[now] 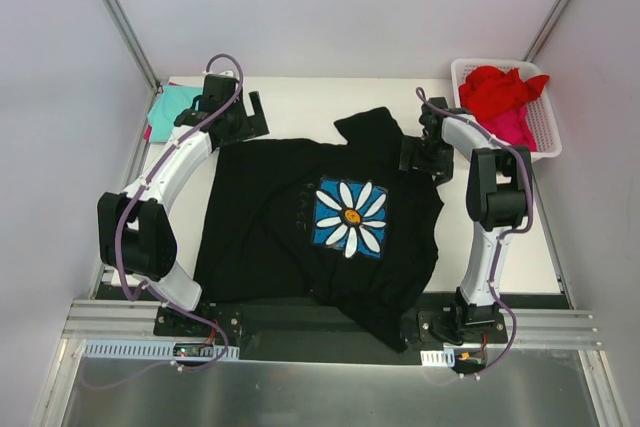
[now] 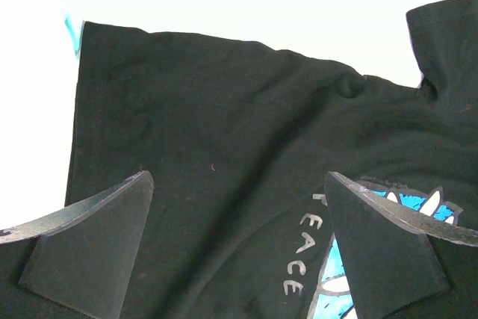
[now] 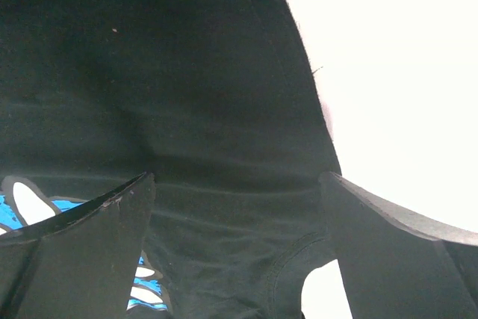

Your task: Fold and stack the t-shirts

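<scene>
– If you're asking where the black shirt (image 1: 300,197) is, it's spread out over the middle of the table (image 1: 300,97). The flower print (image 1: 350,219) faces up and the near sleeve droops over the front edge between the two arm bases.

– ok and the grippers? holding anything?

– Nope. Left gripper (image 1: 240,119) sits over the shirt's far left corner with its fingers (image 2: 97,244) spread wide. Its wrist view shows only flat cloth between them, nothing pinched. You can read PEACE (image 2: 299,248) next to the print from there.

– right one?

– Right gripper (image 1: 425,155) is at the far right side of the shirt, beside the sleeve (image 1: 375,129) that sticks out toward the back. Jaws are wide apart too, with cloth lying under them, not grabbed. Can't tell if its fingertips actually touch the fabric, but the left one's are well above it.

– other shirts?

– Teal shirt (image 1: 168,112) is on the far left corner of the table, partly hidden behind the left arm. A sliver of it shows past the black shirt's edge in the left wrist view. Red shirt (image 1: 500,89) is bunched on top of the pink shirt (image 1: 512,130) in the basket (image 1: 543,137) at the far right corner.

– black one folded at all?

– Not that I can see. It's laid out open, a bit rumpled along the right side.
</scene>
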Robot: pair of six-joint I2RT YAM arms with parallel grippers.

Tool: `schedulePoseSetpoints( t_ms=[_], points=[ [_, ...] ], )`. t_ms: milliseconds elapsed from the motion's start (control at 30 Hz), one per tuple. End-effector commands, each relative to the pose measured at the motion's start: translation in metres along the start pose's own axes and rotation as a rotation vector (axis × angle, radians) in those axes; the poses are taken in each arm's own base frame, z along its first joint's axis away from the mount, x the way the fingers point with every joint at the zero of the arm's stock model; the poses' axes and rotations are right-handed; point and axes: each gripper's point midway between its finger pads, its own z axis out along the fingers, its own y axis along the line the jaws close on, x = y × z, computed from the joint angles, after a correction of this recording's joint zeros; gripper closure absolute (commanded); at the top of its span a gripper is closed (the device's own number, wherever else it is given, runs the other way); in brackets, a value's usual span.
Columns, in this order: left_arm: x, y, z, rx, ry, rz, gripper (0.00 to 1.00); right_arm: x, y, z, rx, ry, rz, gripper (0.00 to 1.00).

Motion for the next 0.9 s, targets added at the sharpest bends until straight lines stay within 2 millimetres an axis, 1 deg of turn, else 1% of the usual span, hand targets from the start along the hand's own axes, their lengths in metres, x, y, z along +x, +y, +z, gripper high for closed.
schedulePoseSetpoints(
  t_ms=[0, 267, 300, 367, 400, 433, 533, 600, 700, 733, 767, 800, 833, 867],
  points=[
    [-0.011, -0.004, -0.023, 0.018, -0.045, 0.030, 0.01, -0.001, -0.017, 0.000, 0.088, 0.018, -0.026, 0.04],
    [-0.010, 0.000, -0.024, 0.001, -0.044, 0.042, 0.01, -0.012, -0.028, -0.006, 0.159, -0.013, -0.043, 0.04],
    [-0.010, 0.000, -0.024, 0.000, -0.043, 0.042, 0.01, -0.018, -0.029, -0.007, 0.170, -0.023, -0.048, 0.04],
    [-0.011, -0.002, -0.025, 0.006, -0.045, 0.043, 0.01, -0.022, -0.032, -0.007, 0.184, -0.026, -0.051, 0.04],
    [-0.011, -0.001, -0.025, 0.006, -0.047, 0.043, 0.01, -0.024, -0.035, -0.004, 0.201, -0.020, -0.059, 0.04],
    [-0.011, -0.001, -0.025, 0.003, -0.045, 0.045, 0.01, -0.031, -0.036, -0.007, 0.209, -0.034, -0.062, 0.04],
    [-0.011, 0.002, -0.029, -0.007, -0.049, 0.052, 0.01, -0.037, -0.043, -0.007, 0.238, -0.038, -0.059, 0.04],
    [-0.011, 0.002, -0.032, -0.005, -0.050, 0.060, 0.01, -0.035, -0.040, -0.011, 0.209, -0.033, -0.045, 0.04],
    [-0.012, 0.001, -0.036, -0.001, -0.050, 0.060, 0.01, -0.036, -0.021, -0.044, 0.132, -0.090, -0.051, 0.04],
    [-0.012, -0.002, -0.038, 0.014, -0.050, 0.059, 0.01, -0.037, -0.011, -0.068, 0.105, -0.137, -0.065, 0.04],
    [-0.011, -0.005, -0.038, 0.026, -0.047, 0.048, 0.01, -0.034, 0.000, -0.083, 0.061, -0.144, -0.073, 0.04],
    [-0.010, -0.006, -0.039, 0.035, -0.043, 0.042, 0.01, -0.031, 0.006, -0.096, 0.039, -0.159, -0.074, 0.04],
    [-0.009, -0.009, -0.040, 0.048, -0.039, 0.034, 0.01, -0.026, 0.017, -0.109, 0.006, -0.175, -0.075, 0.04],
    [-0.006, -0.010, -0.040, 0.048, -0.032, 0.019, 0.01, -0.017, 0.028, -0.127, -0.065, -0.200, -0.074, 0.04]
  ],
)
